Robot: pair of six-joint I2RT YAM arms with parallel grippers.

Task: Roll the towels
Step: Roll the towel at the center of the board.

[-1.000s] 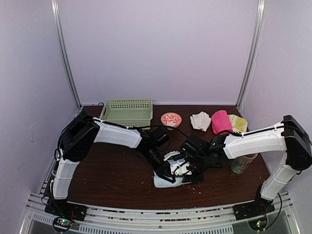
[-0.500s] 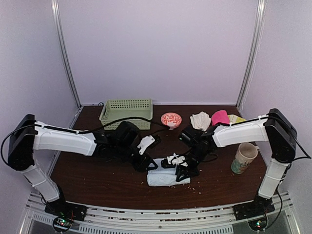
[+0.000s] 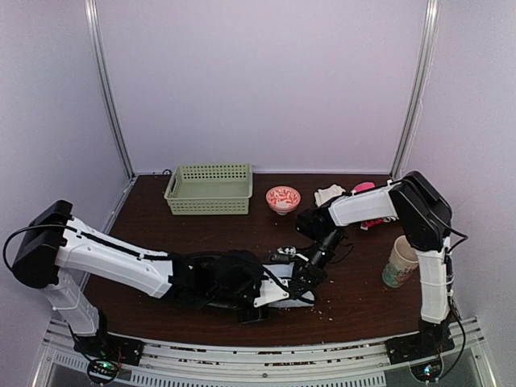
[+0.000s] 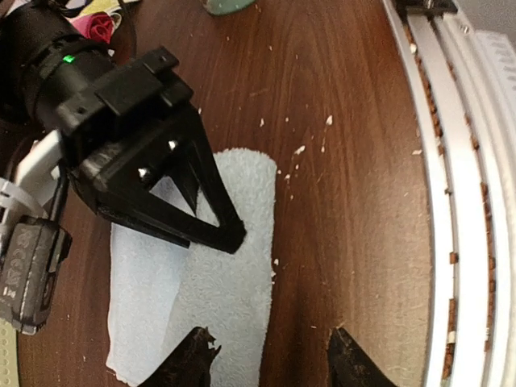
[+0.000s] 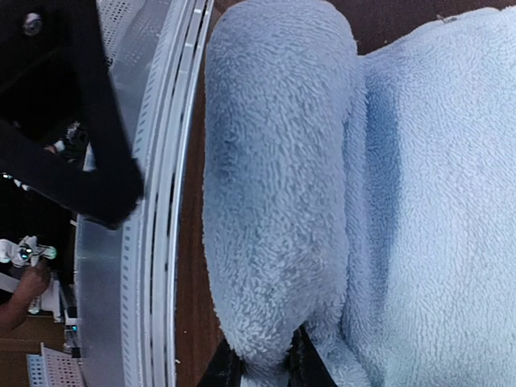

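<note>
A light blue towel (image 4: 205,274) lies near the table's front edge, partly rolled along one side; it also shows in the top view (image 3: 284,295). My right gripper (image 5: 266,367) is shut on the end of the rolled part (image 5: 274,185), the fingers pinching the fleece. In the left wrist view the right gripper (image 4: 224,235) presses down on the towel. My left gripper (image 4: 270,361) is open, one fingertip over the towel's edge and the other over bare wood. In the top view the left gripper (image 3: 262,300) sits at the towel's near left, the right gripper (image 3: 306,276) at its far right.
A green basket (image 3: 210,187), a patterned bowl (image 3: 283,197), a white towel (image 3: 326,193) and a pink towel (image 3: 363,188) stand along the back. A cup (image 3: 401,262) stands at the right. The metal front rail (image 4: 451,201) runs close beside the towel. Crumbs dot the wood.
My left arm has raised and turned its gripper at the towel's near side. The right arm has turned while its gripper stays on the towel, which moved slightly.
</note>
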